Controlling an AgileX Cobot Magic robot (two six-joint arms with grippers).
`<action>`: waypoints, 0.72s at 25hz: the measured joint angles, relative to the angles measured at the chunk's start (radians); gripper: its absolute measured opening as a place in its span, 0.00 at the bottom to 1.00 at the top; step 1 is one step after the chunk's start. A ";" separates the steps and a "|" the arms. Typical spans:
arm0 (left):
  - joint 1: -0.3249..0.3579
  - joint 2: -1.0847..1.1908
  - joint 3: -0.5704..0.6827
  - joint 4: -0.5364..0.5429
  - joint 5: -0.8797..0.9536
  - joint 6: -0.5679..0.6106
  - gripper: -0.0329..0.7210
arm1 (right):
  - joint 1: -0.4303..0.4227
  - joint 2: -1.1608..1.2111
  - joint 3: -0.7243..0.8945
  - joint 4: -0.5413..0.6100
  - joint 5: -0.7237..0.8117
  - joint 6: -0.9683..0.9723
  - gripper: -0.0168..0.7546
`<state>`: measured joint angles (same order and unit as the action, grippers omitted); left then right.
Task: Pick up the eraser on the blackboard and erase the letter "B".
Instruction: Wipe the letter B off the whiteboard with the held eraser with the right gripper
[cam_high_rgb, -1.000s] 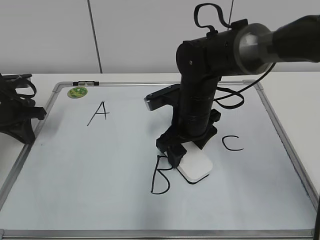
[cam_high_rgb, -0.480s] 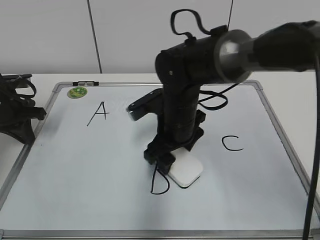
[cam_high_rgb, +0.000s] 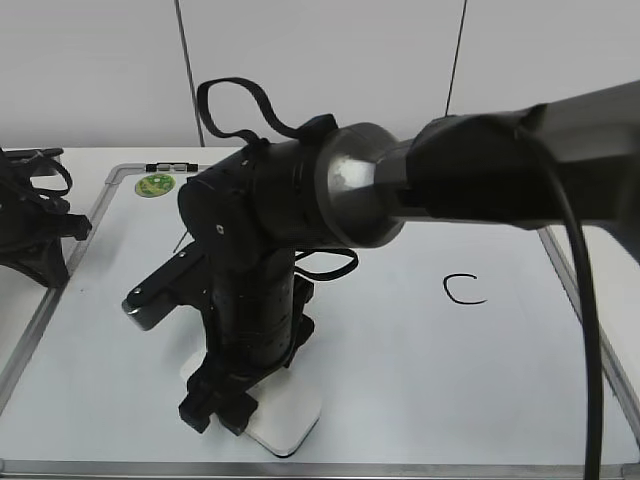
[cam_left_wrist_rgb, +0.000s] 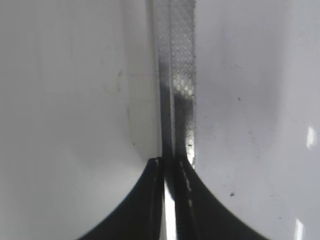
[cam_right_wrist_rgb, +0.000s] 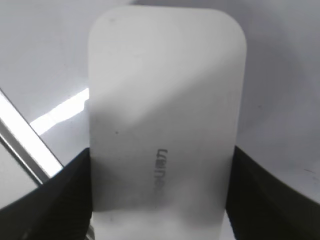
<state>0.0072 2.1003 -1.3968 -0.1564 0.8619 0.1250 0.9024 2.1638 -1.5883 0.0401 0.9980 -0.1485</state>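
Note:
My right gripper (cam_high_rgb: 222, 408) is shut on the white eraser (cam_high_rgb: 288, 424), pressed flat on the blackboard (cam_high_rgb: 450, 380) near its front edge, left of centre. In the right wrist view the eraser (cam_right_wrist_rgb: 165, 125), with small grey lettering, sits between both fingers of the gripper (cam_right_wrist_rgb: 160, 167). The letter "B" does not show in any view. The board to the right of the arm is bare where it stood. My left gripper (cam_high_rgb: 45, 245) rests at the board's left edge, shut and empty (cam_left_wrist_rgb: 170, 162).
A black "C" (cam_high_rgb: 465, 289) is on the right of the board. The "A" is hidden behind my right arm. A round green magnet (cam_high_rgb: 155, 184) sits at the far left corner. The silver frame (cam_left_wrist_rgb: 177, 75) runs under the left gripper and shows in the right wrist view (cam_right_wrist_rgb: 20, 145).
My right gripper has dragged the eraser left and toward the front edge, across where the "B" stood. The "B" no longer shows. The left arm has not moved.

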 joint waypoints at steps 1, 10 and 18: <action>0.000 0.000 0.000 0.000 0.000 0.000 0.06 | 0.000 0.000 -0.001 0.000 0.001 0.000 0.74; 0.000 0.000 0.000 0.002 -0.001 0.000 0.06 | -0.014 0.007 -0.022 -0.024 0.016 0.000 0.74; 0.000 0.000 0.000 0.002 -0.002 0.000 0.06 | -0.153 0.007 -0.024 -0.022 0.008 0.000 0.74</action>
<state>0.0072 2.1003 -1.3968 -0.1546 0.8595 0.1250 0.7491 2.1705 -1.6126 0.0180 1.0062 -0.1485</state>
